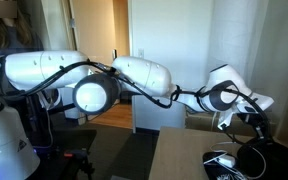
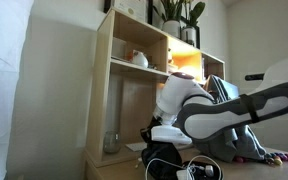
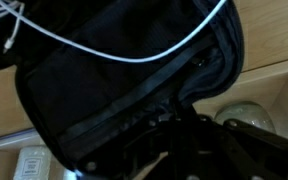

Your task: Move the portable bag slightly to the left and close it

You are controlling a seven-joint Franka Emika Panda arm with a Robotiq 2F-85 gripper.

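The portable bag (image 3: 114, 80) is black soft fabric and fills most of the wrist view, its zip edge (image 3: 199, 60) running along the right side. A white cord (image 3: 134, 55) lies across its top. My gripper (image 3: 177, 118) comes in from the bottom, dark and hard to make out, with the jaws shut together on the bag's near edge. In both exterior views the gripper (image 1: 250, 125) (image 2: 164, 140) hangs low over the bag (image 1: 224, 160) (image 2: 169, 162) on the table.
The bag rests on a wooden table (image 1: 179, 155). A wooden shelf unit (image 2: 134, 80) with small items and a plant (image 2: 179, 15) stands behind. A round pale glassy object (image 3: 246, 112) and a light keyed device (image 3: 29, 160) lie beside the bag.
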